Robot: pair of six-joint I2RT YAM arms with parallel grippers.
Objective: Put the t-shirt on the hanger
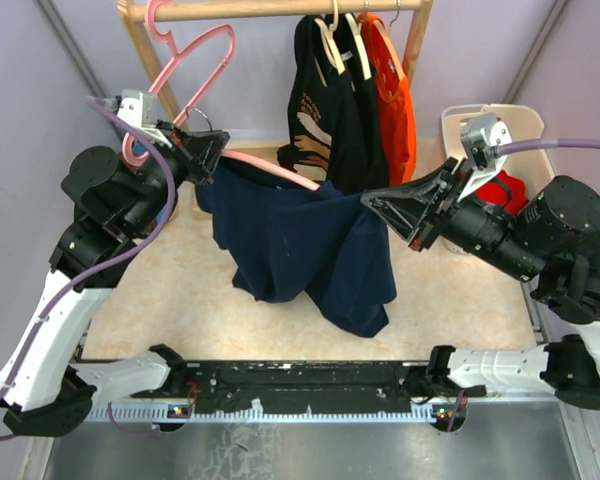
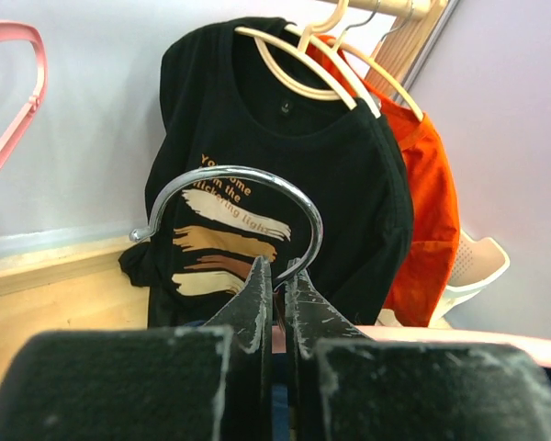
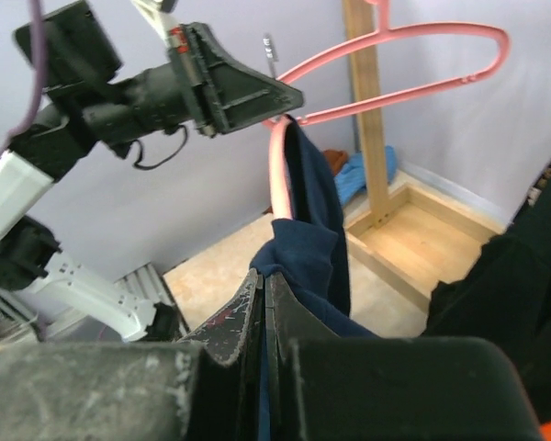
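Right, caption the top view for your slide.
Left tool holds the pink hanger; right tool grips the navy t-shirt draped on it.

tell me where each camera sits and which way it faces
top external: above, behind the bases, looking down on table, t-shirt, rail; left arm and right arm show.
left wrist: on the left arm, facing the black shirt; left hand shows, shut on the hanger.
right wrist: on the right arm, facing the left arm; right hand shows, shut on the t-shirt.
shared: all three show the hanger.
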